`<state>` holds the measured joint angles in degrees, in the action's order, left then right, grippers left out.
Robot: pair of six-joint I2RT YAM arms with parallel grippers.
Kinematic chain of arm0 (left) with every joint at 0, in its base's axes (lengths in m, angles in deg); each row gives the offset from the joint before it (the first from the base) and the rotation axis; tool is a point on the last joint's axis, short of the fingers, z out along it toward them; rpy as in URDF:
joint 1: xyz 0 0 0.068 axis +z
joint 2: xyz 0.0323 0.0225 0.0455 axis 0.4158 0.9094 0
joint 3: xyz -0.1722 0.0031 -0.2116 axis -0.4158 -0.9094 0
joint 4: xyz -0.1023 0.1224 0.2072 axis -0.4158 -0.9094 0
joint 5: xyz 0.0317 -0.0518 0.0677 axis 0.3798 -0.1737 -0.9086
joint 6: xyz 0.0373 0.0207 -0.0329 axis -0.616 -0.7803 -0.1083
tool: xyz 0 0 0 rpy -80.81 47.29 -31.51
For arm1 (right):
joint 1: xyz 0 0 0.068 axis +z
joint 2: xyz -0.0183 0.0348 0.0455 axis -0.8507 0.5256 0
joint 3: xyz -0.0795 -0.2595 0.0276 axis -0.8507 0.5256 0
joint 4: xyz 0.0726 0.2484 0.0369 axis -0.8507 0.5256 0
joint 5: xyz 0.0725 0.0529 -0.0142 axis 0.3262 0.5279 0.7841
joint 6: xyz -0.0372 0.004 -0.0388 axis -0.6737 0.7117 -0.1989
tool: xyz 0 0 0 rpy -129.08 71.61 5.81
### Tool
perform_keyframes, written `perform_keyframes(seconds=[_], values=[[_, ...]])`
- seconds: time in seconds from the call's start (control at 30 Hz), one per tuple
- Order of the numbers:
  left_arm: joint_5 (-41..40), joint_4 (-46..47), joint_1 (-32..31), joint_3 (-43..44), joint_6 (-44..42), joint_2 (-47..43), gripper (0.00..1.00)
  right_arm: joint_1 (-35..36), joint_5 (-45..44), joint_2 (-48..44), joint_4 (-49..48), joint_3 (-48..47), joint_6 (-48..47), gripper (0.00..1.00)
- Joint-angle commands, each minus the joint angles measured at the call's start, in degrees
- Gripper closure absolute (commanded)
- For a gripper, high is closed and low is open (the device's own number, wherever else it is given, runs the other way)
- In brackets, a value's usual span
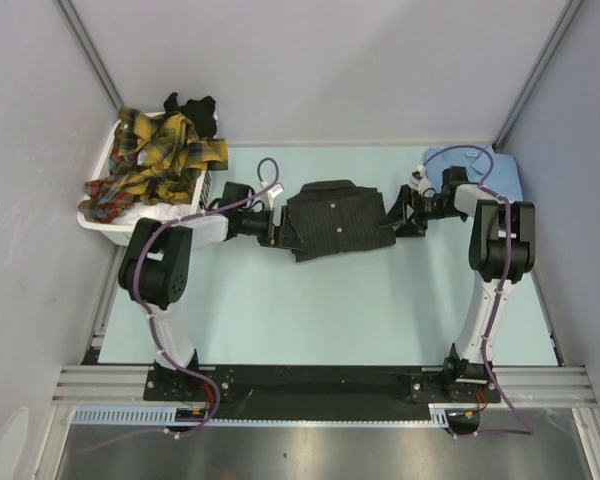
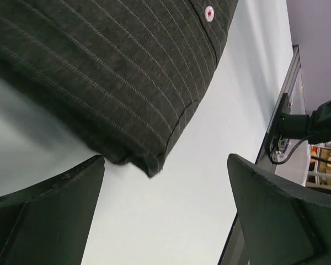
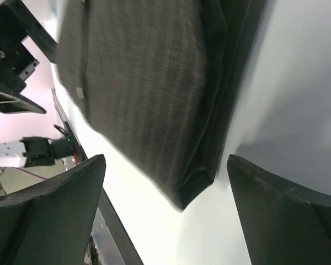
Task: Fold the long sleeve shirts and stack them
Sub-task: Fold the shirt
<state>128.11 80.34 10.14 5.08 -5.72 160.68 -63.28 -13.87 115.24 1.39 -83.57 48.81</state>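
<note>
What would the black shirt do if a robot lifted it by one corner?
The black shirt would probably droop and unfold: it is thin cloth lying in soft layers. Pushed, it might bunch up rather than slide whole, since its folded edges look loose and rumpled on the table.

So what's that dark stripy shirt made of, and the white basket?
The dark shirt looks like soft woven cloth, matte: up close you see fine thread lines, pale pinstripes, a stitched hem and floppy folds. Its button seems glossy plastic. The basket looks like hard white plastic, smooth with slotted walls, though it is small in view.
</note>
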Motion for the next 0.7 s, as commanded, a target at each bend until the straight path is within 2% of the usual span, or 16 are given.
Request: perform_keyframes(seconds=[0.0, 0.03, 0.07, 0.1, 0.13, 0.17, 0.2, 0.23, 0.3, 0.33, 0.4, 0.6, 0.63, 0.67], values=[[0.3, 11.3, -1.9, 0.6, 4.5, 3.8, 0.04, 1.7, -1.6, 2.8, -5.8, 2.0, -1.6, 0.05], [-0.1, 10.8, -2.1, 1.4, 4.5, 6.0, 0.07, 2.2, -1.4, 4.1, -6.0, 2.1, -1.5, 0.09], [-0.1, 9.8, -2.1, 2.8, 4.6, 7.0, 0.14, 2.4, -1.0, 4.7, -6.6, 2.2, -1.4, 0.11], [0.5, 9.4, -2.1, 3.2, 4.7, 7.7, 0.19, 2.8, -0.7, 5.2, -6.7, 2.2, -1.3, 0.19], [2.0, 8.9, -2.1, 3.7, 4.5, 8.5, 0.31, 3.2, -0.5, 5.6, -6.6, 2.2, -1.2, 0.26], [2.6, 7.6, -2.1, 3.9, 4.4, 8.6, 0.39, 3.8, 0.1, 5.9, -6.2, 2.3, -1.0, 0.35], [2.8, 6.7, -2.1, 3.5, 3.7, 8.3, 0.49, 4.2, 0.6, 5.8, -5.9, 2.6, -0.8, 0.57], [3.6, 4.3, -2.1, 2.4, 3.0, 6.9, 0.64, 4.5, 0.8, 5.5, -4.7, 3.7, -1.0, 0.66], [3.4, 2.1, -2.1, 0.5, 0.7, 4.7, 0.78, 4.8, 1.4, 3.3, -3.4, 6.0, -0.9, 0.86], [3.2, -0.2, -2.0, -1.7, -0.1, 2.1, 0.92, 4.8, 2.2, 2.4, -1.9, 8.8, -0.8, 0.91], [3.1, -2.2, -1.9, -4.2, -1.6, -0.4, 1.00, 4.8, 3.2, -0.7, 0.1, 11.4, -0.8, 1.00], [5.0, -7.7, -1.9, -13.4, -3.3, -9.6, 1.00, 7.1, 3.5, -6.5, 10.8, 18.7, -9.0, 0.99], [4.7, -9.9, -1.8, -14.4, -4.2, -10.3, 1.00, 7.1, 4.3, -6.4, 15.1, 18.9, -11.4, 0.92], [3.8, -11.2, -1.6, -14.5, -6.8, -11.3, 0.95, 7.1, 4.6, -6.3, 17.6, 18.8, -12.8, 0.67]])
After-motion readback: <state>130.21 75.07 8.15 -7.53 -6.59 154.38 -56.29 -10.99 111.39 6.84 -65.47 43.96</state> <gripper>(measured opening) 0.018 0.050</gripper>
